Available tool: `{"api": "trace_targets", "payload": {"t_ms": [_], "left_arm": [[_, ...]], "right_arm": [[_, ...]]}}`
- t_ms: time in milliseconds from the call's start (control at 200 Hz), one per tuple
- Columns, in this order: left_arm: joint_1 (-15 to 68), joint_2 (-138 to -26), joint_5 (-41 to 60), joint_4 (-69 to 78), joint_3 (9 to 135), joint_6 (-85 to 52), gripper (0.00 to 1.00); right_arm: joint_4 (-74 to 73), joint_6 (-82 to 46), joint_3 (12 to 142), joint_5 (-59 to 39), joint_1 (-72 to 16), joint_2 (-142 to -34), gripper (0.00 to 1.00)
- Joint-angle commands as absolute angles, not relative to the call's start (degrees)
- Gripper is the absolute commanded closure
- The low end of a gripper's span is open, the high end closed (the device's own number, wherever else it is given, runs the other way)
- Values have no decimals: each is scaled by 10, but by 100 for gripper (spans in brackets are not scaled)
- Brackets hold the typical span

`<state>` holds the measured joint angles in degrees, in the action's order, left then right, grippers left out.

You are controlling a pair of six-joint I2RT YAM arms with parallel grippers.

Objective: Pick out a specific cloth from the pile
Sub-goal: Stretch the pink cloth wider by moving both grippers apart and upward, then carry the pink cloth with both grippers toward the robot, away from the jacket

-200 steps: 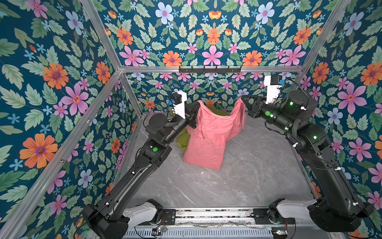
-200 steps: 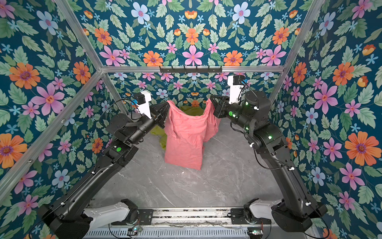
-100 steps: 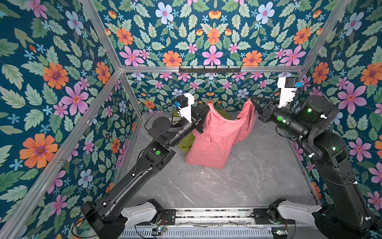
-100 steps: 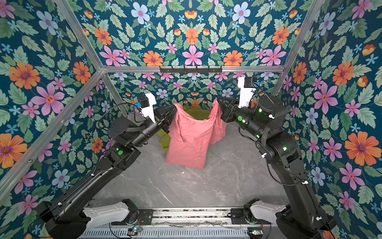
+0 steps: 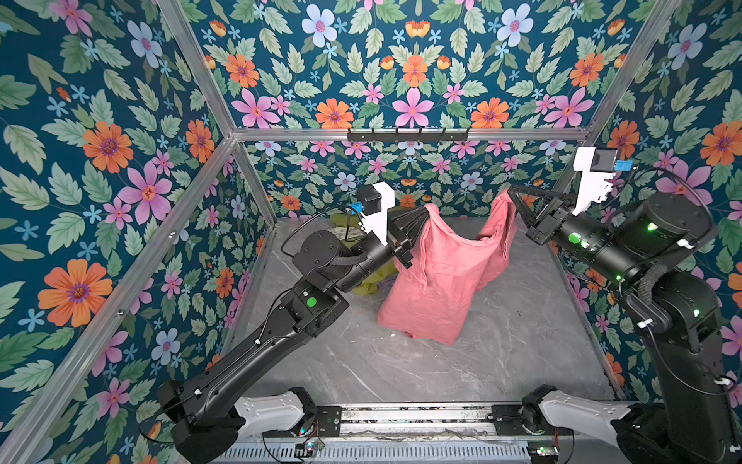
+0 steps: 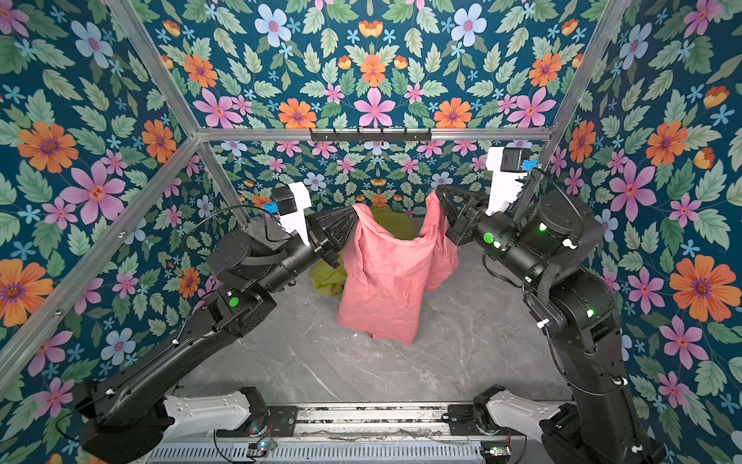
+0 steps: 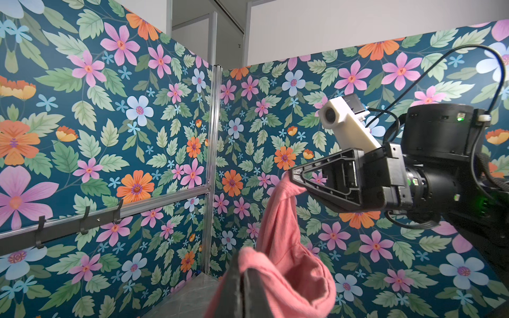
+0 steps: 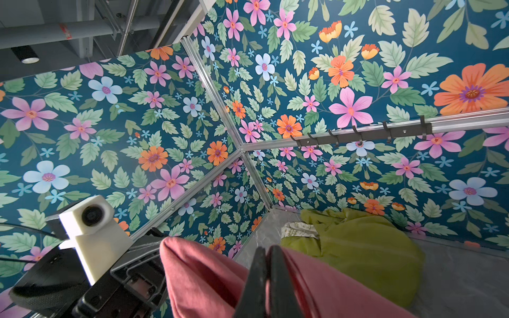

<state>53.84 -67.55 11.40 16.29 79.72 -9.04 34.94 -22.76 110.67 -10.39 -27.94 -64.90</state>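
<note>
The salmon-pink cloth [image 5: 433, 281] hangs raised by two upper corners, before the olive-green pile [image 8: 366, 247].

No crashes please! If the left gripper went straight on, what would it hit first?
Likely the salmon-pink shirt bunched at the tips of the left gripper; beyond, seemingly the floral wall near the corner.

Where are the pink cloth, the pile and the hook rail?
pink cloth [image 5: 433, 281]: in a top view, on its hanging front panel.
pile [image 8: 366, 247]: right wrist view, on its green bunched middle.
hook rail [image 6: 369, 135]: in a top view, on the middle of the bar.
</note>
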Motion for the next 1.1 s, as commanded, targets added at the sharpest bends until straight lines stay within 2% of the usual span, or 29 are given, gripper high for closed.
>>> {"api": "trace_targets", "payload": {"t_ms": [0, 410, 580, 740, 1095], "left_arm": [[557, -663, 100, 180, 785, -92, 100], [599, -599, 44, 190, 645, -134, 100], [608, -576, 12, 153, 608, -153, 100], [608, -555, 2, 132, 574, -182, 100], [613, -518, -22, 53, 542, -221, 100]], "right_arm": [[362, -229, 1101, -120, -279, -633, 100], [390, -284, 946, -165, -279, -545, 100], [430, -314, 932, -214, -279, -537, 100], [465, -330, 909, -222, -279, -524, 100], [469, -408, 827, -277, -279, -499, 100]]}}
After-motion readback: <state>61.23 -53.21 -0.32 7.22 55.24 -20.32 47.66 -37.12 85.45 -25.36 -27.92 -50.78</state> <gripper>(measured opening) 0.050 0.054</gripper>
